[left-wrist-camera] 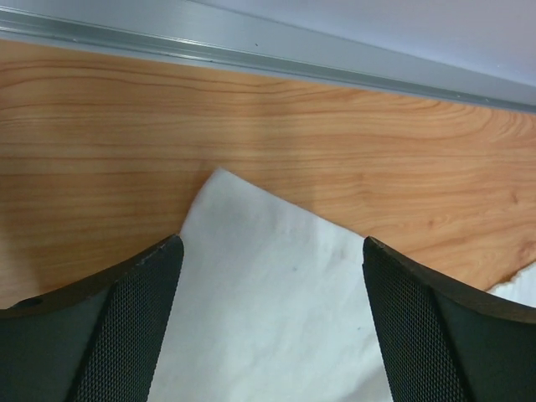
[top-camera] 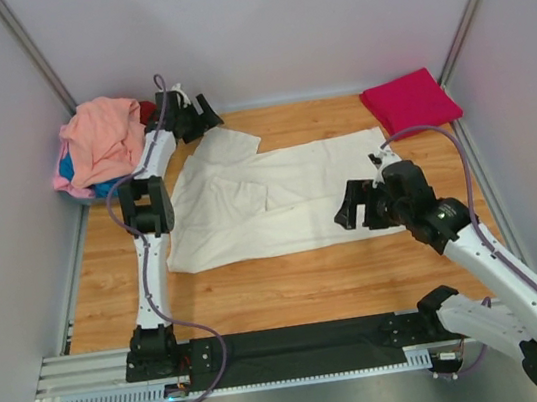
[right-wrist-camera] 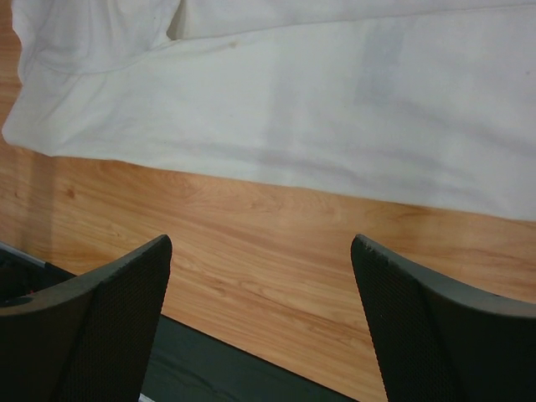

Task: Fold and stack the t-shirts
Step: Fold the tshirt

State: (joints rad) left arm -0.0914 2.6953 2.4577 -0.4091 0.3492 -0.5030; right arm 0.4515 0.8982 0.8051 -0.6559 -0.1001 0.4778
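So far, only one garment looks finished: a magenta cloth t-shirt [top-camera: 410,101], folded into a neat rectangle, lies at the far right corner of the pale wooden worktop [top-camera: 292,288]. A large cream-white cloth t-shirt [top-camera: 288,193] is spread flat across the middle of the worktop. One sleeve reaches toward the far edge, and a part is turned over on its left half, so I judge its folding barely begun.

The left gripper [top-camera: 202,122] hangs near the far edge over that sleeve, jaws wide apart. Its wrist view shows the sleeve corner lying between the fingers [left-wrist-camera: 134,318], with nothing pinched. The right gripper [top-camera: 351,213] sits at the shirt's near hem toward the right, likewise spread open and empty. Its wrist view shows bare wood between the fingers with the hem just ahead.

At the far left corner waits a crumpled heap: a salmon-pink cloth shirt [top-camera: 102,135] on top, a blue shirt [top-camera: 67,172] beneath, a red shirt [top-camera: 147,110] peeking out behind. By my reckoning, four shirts remain to fold and stack.
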